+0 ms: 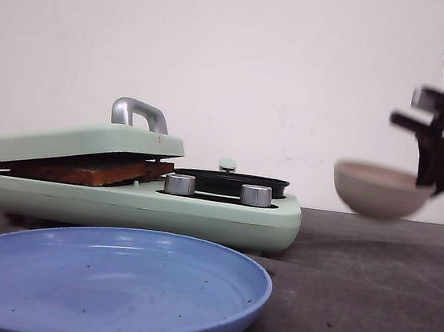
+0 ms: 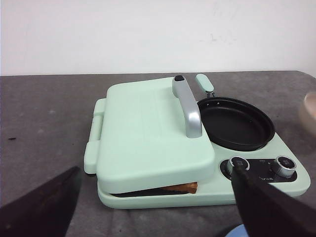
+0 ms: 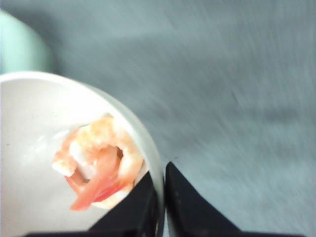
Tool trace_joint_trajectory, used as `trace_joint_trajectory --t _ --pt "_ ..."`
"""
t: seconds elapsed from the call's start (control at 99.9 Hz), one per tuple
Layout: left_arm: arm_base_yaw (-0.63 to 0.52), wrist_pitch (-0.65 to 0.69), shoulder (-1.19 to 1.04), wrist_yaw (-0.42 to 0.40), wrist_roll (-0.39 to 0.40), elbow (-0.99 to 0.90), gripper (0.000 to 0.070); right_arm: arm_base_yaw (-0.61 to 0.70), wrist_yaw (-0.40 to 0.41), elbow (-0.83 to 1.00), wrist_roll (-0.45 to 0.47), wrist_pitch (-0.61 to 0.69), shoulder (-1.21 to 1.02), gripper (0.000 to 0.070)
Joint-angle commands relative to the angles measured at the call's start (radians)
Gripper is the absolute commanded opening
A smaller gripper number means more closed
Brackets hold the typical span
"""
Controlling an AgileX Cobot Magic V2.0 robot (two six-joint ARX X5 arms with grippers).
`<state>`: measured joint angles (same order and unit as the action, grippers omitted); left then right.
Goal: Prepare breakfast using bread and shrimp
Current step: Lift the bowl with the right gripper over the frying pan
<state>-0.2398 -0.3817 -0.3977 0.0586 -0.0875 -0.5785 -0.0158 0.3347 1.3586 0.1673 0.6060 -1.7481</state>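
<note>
Mint-green breakfast maker (image 1: 200,212) on the dark table (image 1: 367,305), black pan (image 2: 236,123) on it beside its lid (image 2: 148,133), blue plate (image 1: 102,285) before it

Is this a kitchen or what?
Probably a test table set up like a small kitchen: a mint breakfast maker with bread inside, a blue plate, and a bowl of shrimp.

We saw the front camera sit low, level with the counter (image 1: 368,297); the left wrist camera looked down on the same cooker (image 1: 144,205); the right wrist camera hung close over the bowl (image 3: 29,123).
</note>
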Motion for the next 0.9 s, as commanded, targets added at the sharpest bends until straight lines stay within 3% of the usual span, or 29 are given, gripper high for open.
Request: trace_joint_trajectory --t 0.0,0.35,0.731,0.891 --pt "-0.002 0.006 0.000 0.000 0.017 -0.005 0.0544 0.011 0.020 0.020 0.036 -0.026 0.015 0.0000" --pt "-0.002 0.000 0.000 0.001 0.016 -0.005 0.0545 0.170 0.022 0.078 0.104 -0.091 0.043 0.0000" --pt "-0.002 -0.036 0.000 0.001 0.017 -0.005 0.0545 0.349 -0.156 0.078 0.158 -0.339 0.013 0.0000" --pt "-0.002 -0.051 0.000 0.001 0.018 -0.005 0.0544 0.399 -0.236 0.078 0.065 -0.447 -0.027 0.0000"
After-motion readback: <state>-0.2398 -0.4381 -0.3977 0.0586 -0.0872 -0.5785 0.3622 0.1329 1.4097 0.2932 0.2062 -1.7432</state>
